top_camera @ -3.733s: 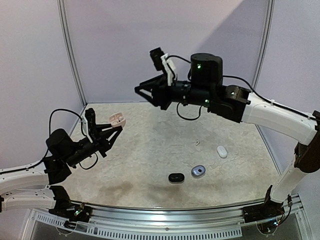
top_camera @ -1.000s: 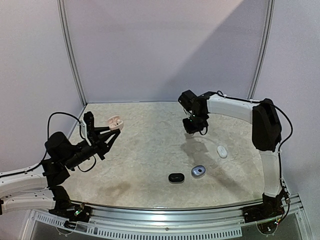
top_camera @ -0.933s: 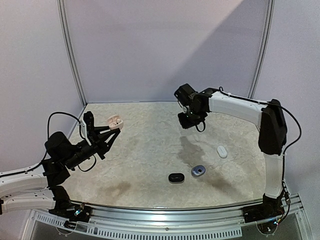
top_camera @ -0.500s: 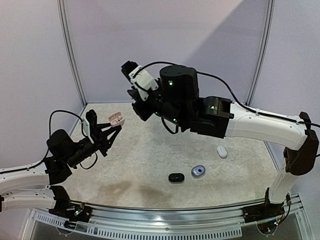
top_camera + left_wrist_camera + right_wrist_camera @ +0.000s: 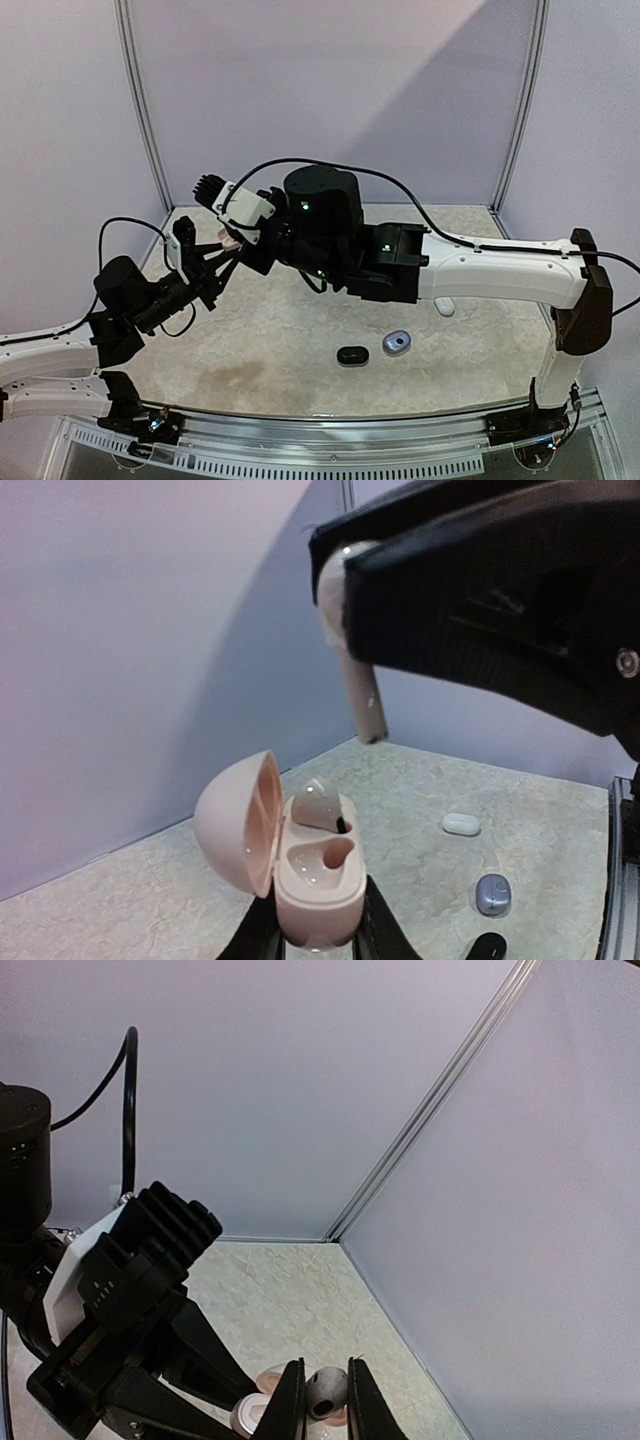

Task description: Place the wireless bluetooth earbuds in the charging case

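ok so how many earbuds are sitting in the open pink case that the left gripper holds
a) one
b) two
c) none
a: in the left wrist view one earbud sits in the pink case, the near slot beside it is bare, and a second earbud hangs above the case, pinched in the right gripper.

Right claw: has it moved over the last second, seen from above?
Yes. The right claw swung left, from a little to the right over to the open pink case on the left, where it now holds an earbud.
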`<state>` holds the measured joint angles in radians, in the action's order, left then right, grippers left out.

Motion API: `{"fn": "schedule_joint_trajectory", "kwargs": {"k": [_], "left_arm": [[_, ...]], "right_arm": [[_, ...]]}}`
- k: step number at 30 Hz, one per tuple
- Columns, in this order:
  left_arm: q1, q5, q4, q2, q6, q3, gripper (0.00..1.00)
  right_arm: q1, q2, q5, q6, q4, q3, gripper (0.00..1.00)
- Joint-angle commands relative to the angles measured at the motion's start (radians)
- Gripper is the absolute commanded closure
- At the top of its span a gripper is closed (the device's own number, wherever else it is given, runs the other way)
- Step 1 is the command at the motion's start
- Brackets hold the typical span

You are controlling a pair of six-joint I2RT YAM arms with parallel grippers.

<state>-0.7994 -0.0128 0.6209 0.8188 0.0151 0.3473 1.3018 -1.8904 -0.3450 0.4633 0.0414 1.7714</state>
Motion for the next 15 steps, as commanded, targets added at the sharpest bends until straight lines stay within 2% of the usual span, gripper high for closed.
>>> {"fn": "schedule_joint_trajectory", "kwargs": {"k": [1,15], "left_arm": [[-0.017,0.036,-0.014,0.004,-0.006,0.031,1.00],[-0.017,0.040,-0.013,0.000,-0.004,0.028,1.00]], "right_arm": [[0.005,-0.041,0.020,0.032,-0.001,0.011,0.99],[0.004,-0.073,-0.053,0.096,-0.020,0.019,1.00]]}}
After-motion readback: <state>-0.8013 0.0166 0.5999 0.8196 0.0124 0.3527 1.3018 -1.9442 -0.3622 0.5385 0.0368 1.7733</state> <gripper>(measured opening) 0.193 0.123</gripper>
